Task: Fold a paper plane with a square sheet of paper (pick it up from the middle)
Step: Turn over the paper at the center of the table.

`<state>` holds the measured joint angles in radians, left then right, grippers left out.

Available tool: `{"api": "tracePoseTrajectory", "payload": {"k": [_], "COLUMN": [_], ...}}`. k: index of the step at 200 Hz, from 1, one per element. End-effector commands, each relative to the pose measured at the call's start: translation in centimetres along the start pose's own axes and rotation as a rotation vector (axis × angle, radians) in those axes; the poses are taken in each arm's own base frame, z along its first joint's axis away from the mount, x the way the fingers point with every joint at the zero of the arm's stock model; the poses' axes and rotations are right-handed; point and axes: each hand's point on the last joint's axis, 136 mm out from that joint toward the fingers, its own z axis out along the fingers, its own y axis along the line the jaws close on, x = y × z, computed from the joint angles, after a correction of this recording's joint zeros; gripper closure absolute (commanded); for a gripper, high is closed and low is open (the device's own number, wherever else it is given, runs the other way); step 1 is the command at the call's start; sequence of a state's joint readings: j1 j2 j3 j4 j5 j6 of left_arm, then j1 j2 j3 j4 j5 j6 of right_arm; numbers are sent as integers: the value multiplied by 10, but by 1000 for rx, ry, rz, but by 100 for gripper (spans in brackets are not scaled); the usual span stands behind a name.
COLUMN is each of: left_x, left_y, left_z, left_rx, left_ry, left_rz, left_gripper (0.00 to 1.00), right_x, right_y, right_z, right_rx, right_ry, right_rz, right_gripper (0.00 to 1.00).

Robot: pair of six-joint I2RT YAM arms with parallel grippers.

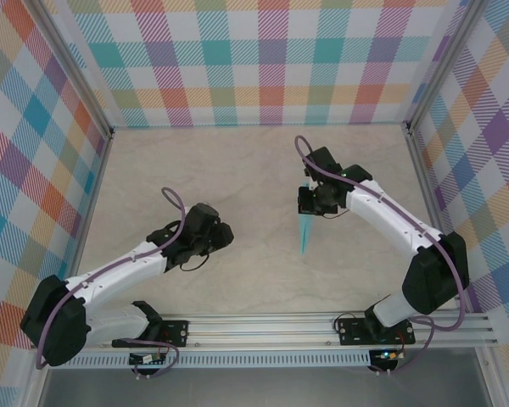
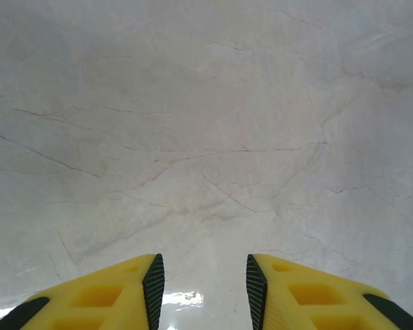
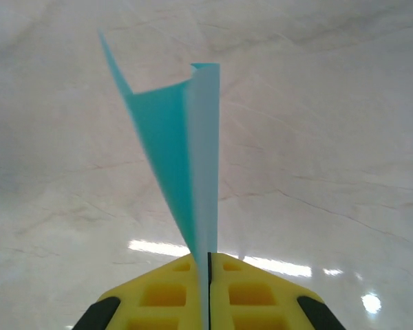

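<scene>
The square sheet of paper stands folded into a slim, pointed light-teal paper plane point(image 1: 304, 234), hanging over the beige table right of the middle. My right gripper point(image 1: 310, 209) is shut on it near its middle. In the right wrist view the paper plane point(image 3: 171, 141) rises from between the yellow fingers of the right gripper point(image 3: 208, 258) as two narrow flaps meeting at a crease. My left gripper point(image 1: 226, 234) hovers over the table left of centre, apart from the paper. In the left wrist view the left gripper point(image 2: 202, 276) is open, with bare marbled table between its pads.
Checked cloth walls point(image 1: 263, 59) close off the back and both sides, with metal posts point(image 1: 110, 131) at the corners. An aluminium rail point(image 1: 263, 326) carrying both arm bases runs along the near edge. Bare table point(image 1: 237, 170) lies between the arms and the back wall.
</scene>
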<state>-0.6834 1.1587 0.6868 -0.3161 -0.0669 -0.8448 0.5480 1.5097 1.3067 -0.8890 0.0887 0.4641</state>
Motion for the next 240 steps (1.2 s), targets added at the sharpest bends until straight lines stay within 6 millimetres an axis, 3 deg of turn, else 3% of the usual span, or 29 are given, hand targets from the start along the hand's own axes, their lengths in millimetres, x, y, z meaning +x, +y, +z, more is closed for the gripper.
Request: {"api": "tracePoseTrajectory", "payload": {"k": [1, 32, 68, 168, 213, 240], "left_x": [-11, -15, -15, -16, -15, -13], "left_y": [10, 18, 27, 40, 40, 42], "left_z": [-5, -11, -16, -27, -27, -28], "left_rx": [-25, -52, -53, -70, -70, -76], "left_ry": [-52, -85, -120, -162, -159, -155], "left_rz": [-15, -32, -65, -91, -101, -106], "left_gripper": [59, 58, 54, 44, 43, 43], "right_x": [13, 16, 16, 23, 30, 37], "right_y": [-32, -40, -43, -26, -16, 1], "right_z": [-15, -16, -3, 30, 56, 79], "right_rx": [247, 421, 543, 582, 613, 588], "right_ry": [43, 77, 116, 172, 218, 252], "right_rz": [-57, -83, -96, -128, -138, -143], "right_gripper": [93, 93, 95, 94, 92, 90]}}
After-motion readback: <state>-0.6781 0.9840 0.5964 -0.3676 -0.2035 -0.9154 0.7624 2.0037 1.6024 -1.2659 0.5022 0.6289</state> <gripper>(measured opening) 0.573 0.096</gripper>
